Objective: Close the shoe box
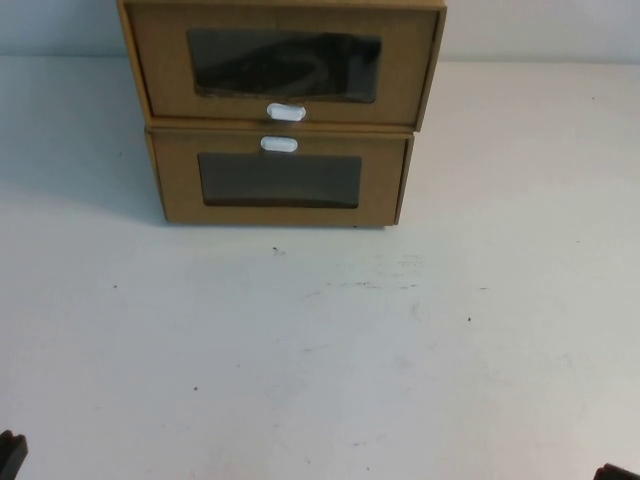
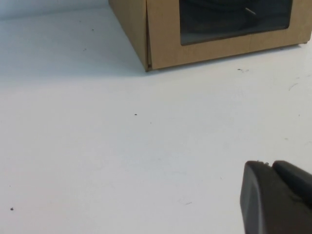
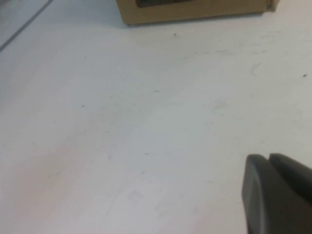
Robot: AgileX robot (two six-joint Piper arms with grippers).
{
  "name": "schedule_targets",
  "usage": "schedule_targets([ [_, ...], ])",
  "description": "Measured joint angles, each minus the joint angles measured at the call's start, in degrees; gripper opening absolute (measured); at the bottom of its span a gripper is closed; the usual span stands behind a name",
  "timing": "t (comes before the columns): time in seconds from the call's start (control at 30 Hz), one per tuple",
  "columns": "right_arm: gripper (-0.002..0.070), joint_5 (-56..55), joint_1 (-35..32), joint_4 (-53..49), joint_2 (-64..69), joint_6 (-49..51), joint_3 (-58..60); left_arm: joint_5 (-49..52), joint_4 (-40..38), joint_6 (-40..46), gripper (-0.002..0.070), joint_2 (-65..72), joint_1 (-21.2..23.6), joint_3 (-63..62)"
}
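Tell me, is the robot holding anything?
No. The left gripper and right gripper sit at the table's near edge, far from the shoe box.

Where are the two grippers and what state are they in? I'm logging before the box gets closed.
Left gripper: near table edge, far from the shoe box; cannot be told.
Right gripper: near table edge, also clear of it; cannot be told.
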Motion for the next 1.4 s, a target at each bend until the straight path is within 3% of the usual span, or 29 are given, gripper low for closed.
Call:
schedule_targets([
  [0.07, -0.0011, -0.14, -3.04, -3.40, -0.51, 0.00, 0.00, 0.25, 0.00, 0.00, -0.0002, 0.00, 0.00, 0.00],
  [0.33, -0.0011, 1.33, -28.72, -5.01, -6.11, -0.27, 0.00, 0.67, 0.00, 0.00, -0.0002, 0.00, 0.00, 0.00],
  [0.47, -0.0011, 3.92, -35.27, -5.01, -8.50, -0.51, 0.00, 0.77, 0.00, 0.00, -0.0002, 0.00, 0.00, 0.00],
  [0.8, -0.0011, 4.06, -35.93, -5.01, -8.59, -6.77, 0.00, 0.77, 0.00, 0.00, -0.0002, 0.00, 0.00, 0.00],
  [1.03, -0.0011, 7.72, -35.93, 6.24, -8.59, -23.53, 0.00, 0.77, 0.00, 0.00, -0.0002, 0.00, 0.00, 0.00],
  [1.4, -0.0011, 9.78, -35.93, 8.00, -8.59, -25.78, 0.00, 0.77, 0.00, 0.00, -0.0002, 0.00, 0.00, 0.00],
])
